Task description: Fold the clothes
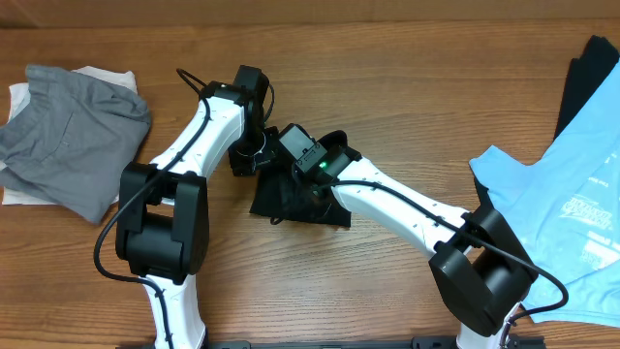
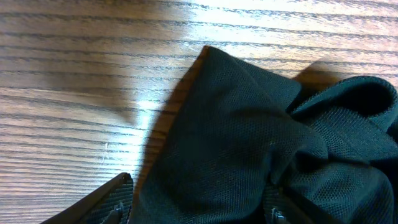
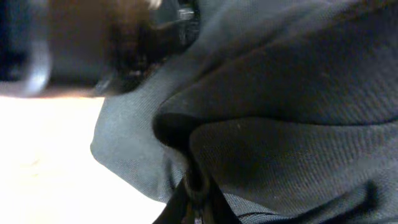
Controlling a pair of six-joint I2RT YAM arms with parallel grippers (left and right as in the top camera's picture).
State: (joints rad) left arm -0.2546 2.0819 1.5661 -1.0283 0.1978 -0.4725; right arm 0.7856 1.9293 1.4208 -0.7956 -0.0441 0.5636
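Overhead: black tee [image 1: 295, 199] bunched at centre of table [image 1: 387, 58], btwn both arms | R gripper [image 3: 194, 190] looks pinched on a fold | L gripper [image 1: 244, 155] at tee's edge, can't tell if open/closed | fabric: light, soft, floppy, will sag; best grab 2 corners/hem.

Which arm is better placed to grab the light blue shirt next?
Right, probably: the light blue shirt lies on that side, near the right arm's base; the left arm would have to reach across the black garment.
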